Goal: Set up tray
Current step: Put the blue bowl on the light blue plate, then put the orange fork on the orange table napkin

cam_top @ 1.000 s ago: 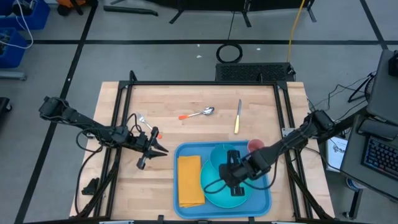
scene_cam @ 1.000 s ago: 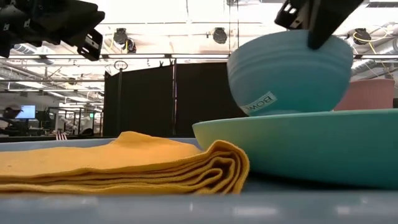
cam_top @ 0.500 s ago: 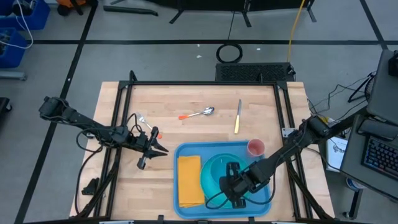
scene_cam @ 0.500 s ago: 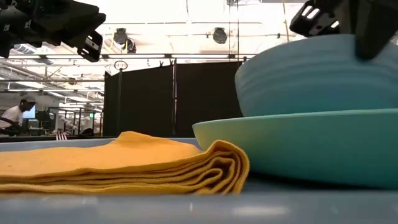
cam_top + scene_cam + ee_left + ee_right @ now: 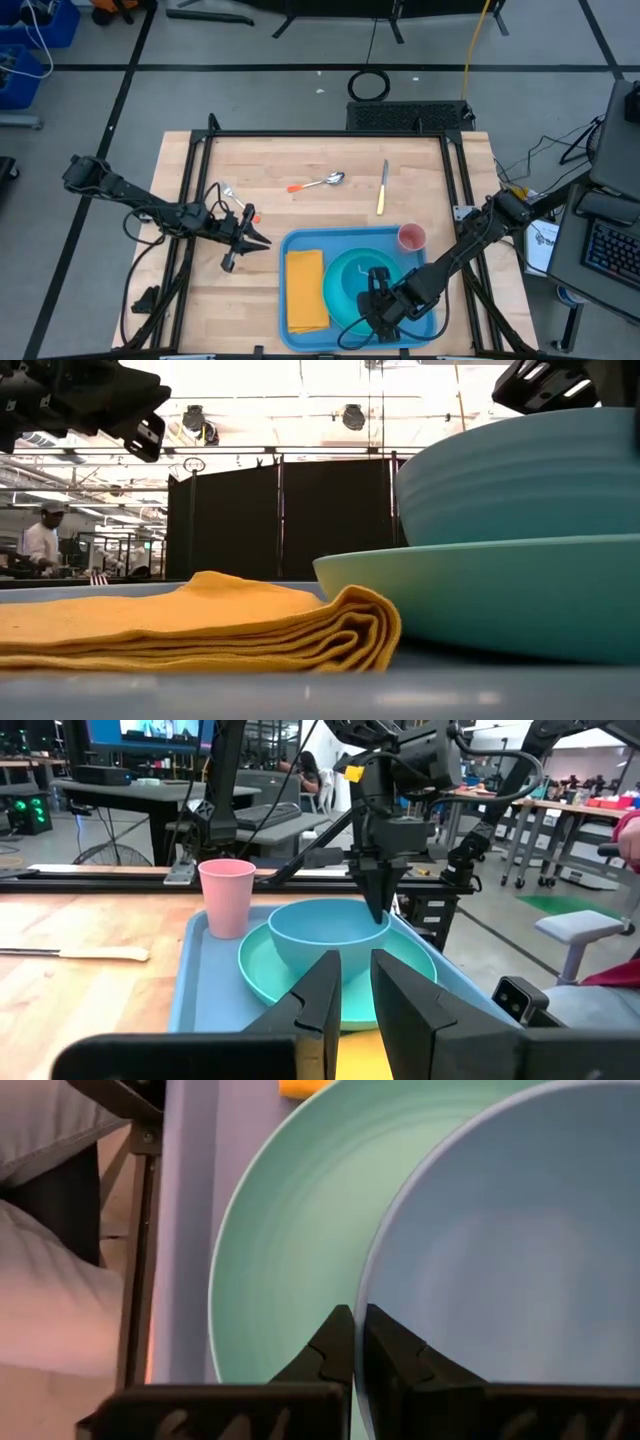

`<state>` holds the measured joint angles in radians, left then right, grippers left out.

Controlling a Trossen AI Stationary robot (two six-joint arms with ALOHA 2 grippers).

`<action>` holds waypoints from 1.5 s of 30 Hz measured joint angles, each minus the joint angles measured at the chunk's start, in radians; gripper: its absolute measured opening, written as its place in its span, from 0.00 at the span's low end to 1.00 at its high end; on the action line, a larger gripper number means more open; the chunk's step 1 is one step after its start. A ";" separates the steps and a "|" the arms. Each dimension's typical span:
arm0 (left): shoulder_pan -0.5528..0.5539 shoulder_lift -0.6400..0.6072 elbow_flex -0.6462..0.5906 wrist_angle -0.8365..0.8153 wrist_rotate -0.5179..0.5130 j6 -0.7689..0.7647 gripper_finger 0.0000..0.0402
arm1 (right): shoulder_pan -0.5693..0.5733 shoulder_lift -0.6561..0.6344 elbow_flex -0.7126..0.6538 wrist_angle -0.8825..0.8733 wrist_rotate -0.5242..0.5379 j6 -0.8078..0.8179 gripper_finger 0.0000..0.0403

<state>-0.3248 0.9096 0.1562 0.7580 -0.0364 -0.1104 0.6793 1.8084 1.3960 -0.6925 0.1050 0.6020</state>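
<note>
We see the right hand (image 5: 377,300) at the near end of the tray (image 5: 296,243), clenched on the near rim of the bowl (image 5: 325,930), which sits on the plate (image 5: 262,963). The tray lies at six o'clock on the counter (image 5: 300,160), close to its front edge.

We judge the main risk to be the let-go. The bowl sits a little off-centre, toward the plate's far edge, so if the fingers drag the rim as they part, it could slide or tip off the plate. A lift before the jaws clear could rock the bowl too. The cup (image 5: 411,236) stands at one o'clock from the plate in the tray's far right corner, and a wide swing of the arm could knock it over. The napkin (image 5: 306,290) lies folded at nine o'clock from the plate, out of harm's way.

The left hand (image 5: 252,240) hovers just off the tray's left edge, its fingers nearly shut on nothing we can see.

Farther out on the wooden counter lie a spoon (image 5: 320,183) at twelve o'clock and a knife (image 5: 382,187) at one. Beyond are dark partitions, workbenches, screens, and a person (image 5: 42,540) far off.
</note>
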 joint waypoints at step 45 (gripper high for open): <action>0.000 0.000 0.000 -0.031 -0.018 -0.003 0.16 | -0.004 -0.031 -0.002 0.030 -0.080 0.005 0.32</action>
<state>-0.3248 0.9096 0.1562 0.7273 -0.0540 -0.1135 0.6750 1.7777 1.3937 -0.6621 0.0246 0.6067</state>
